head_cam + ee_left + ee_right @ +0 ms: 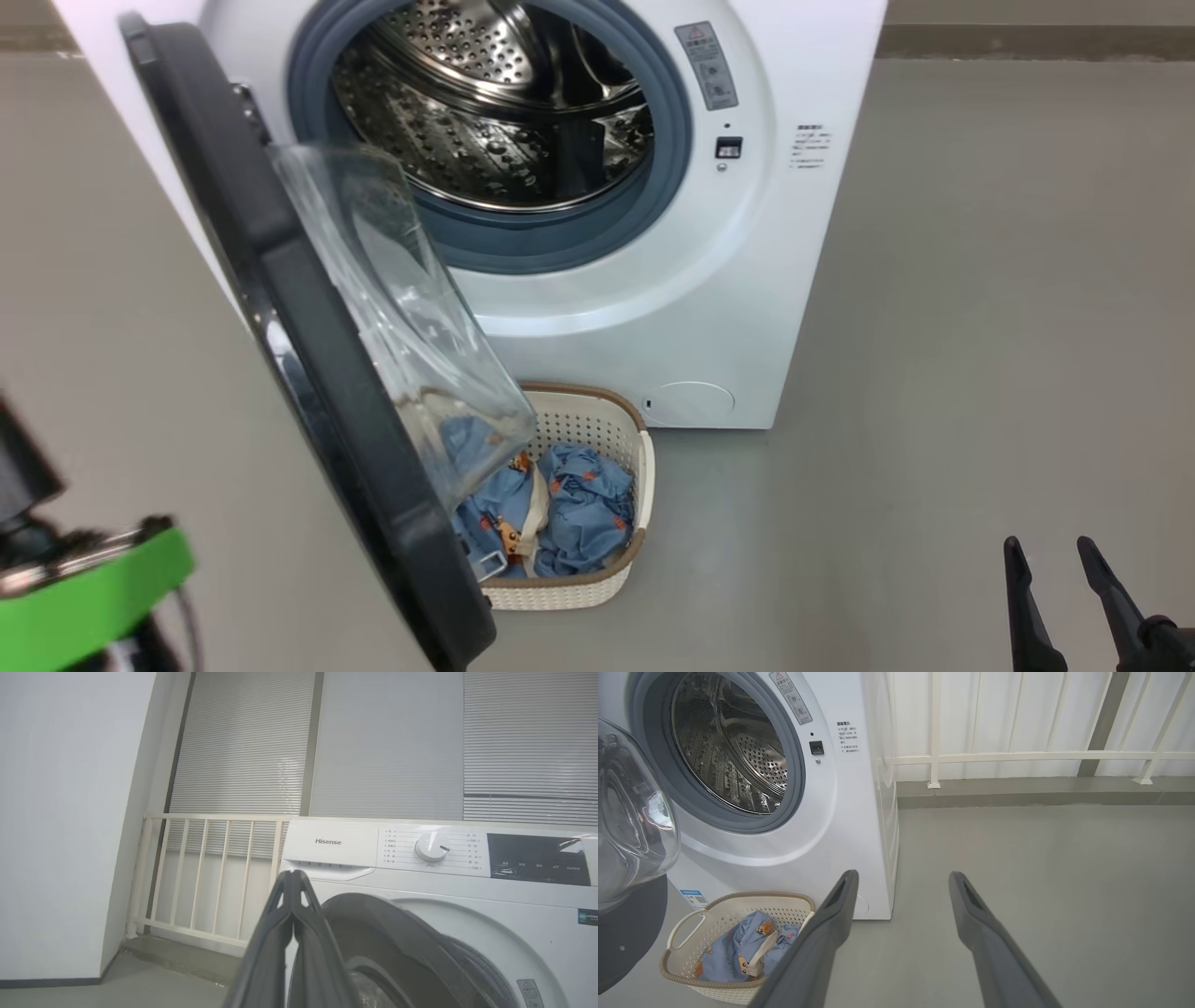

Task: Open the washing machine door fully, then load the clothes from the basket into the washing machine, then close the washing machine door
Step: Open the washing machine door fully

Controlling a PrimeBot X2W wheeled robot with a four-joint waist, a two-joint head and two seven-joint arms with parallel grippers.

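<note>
The washing machine (747, 280) stands with its steel drum (495, 112) exposed. The washing machine door (317, 373) hangs open to the left, its glass bowl (401, 327) partly covering the basket (597, 420) on the floor below. The clothes (583, 509), blue with small bears, lie inside the basket. My right gripper (1050, 551) is open and empty over the floor, well right of the basket (686, 919). In the left wrist view my left gripper (292, 873) is shut on nothing, raised in front of the door's black rim (397, 933) and the machine's control panel.
A cream railing (210, 872) and window blinds stand behind the machine, with a white wall at the left. Bare grey floor (980, 327) stretches right of the washer. A green part of my left arm (84, 597) sits left of the open door.
</note>
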